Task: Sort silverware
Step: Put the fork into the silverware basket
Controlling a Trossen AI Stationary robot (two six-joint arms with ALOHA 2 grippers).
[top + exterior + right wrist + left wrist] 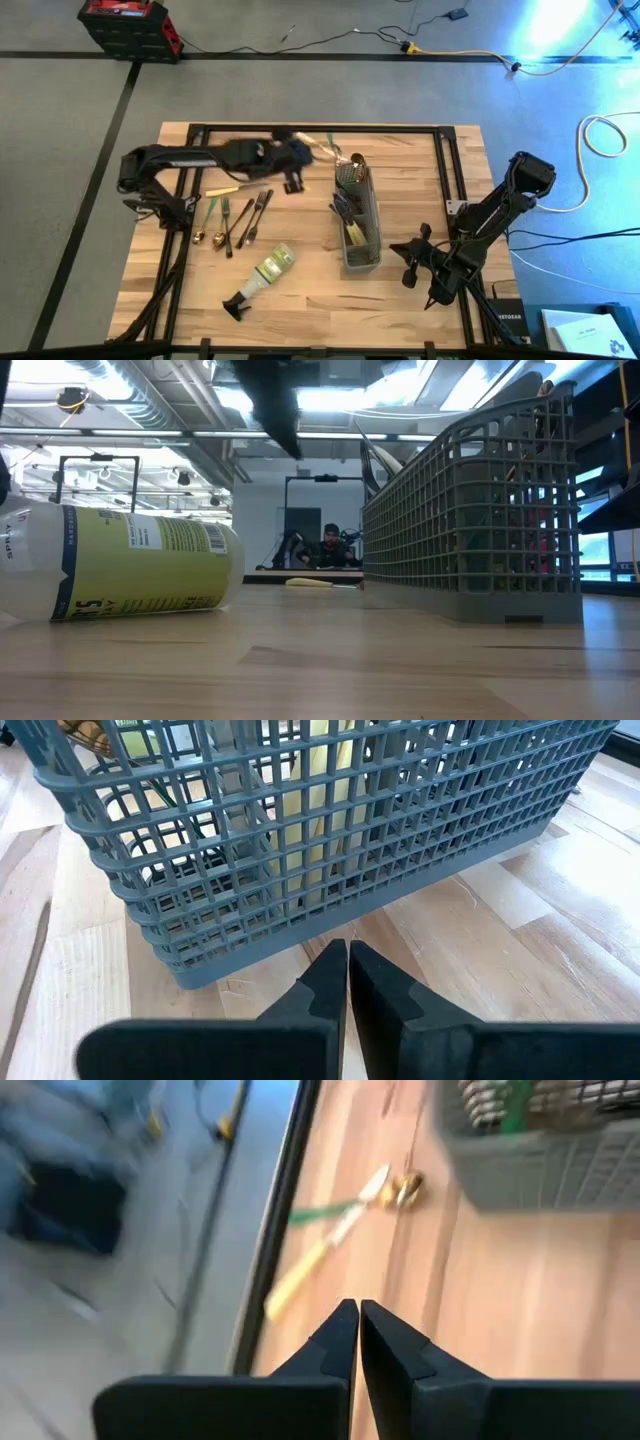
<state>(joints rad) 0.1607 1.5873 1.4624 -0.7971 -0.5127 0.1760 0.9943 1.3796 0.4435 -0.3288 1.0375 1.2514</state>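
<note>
Your left hand (293,183) hangs over the counter (300,300) just left of the caddy (357,222), fingers pressed together, holding nothing. Your right hand (410,262) waits near the caddy's near end, also closed and empty. Loose silverware (238,215) lies left of the caddy, more stands inside it, and a few pieces lie by its far end. A spray bottle (262,275) lies on its side nearby.

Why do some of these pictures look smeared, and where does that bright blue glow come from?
High view: the left arm's gripper is streaked with motion blur, and blue light floods the floor at top right. Left wrist view: the floor and cream-handled knife smear. Right wrist view: the grey mesh caddy is sharp. Low view: ceiling lights glare.
</note>
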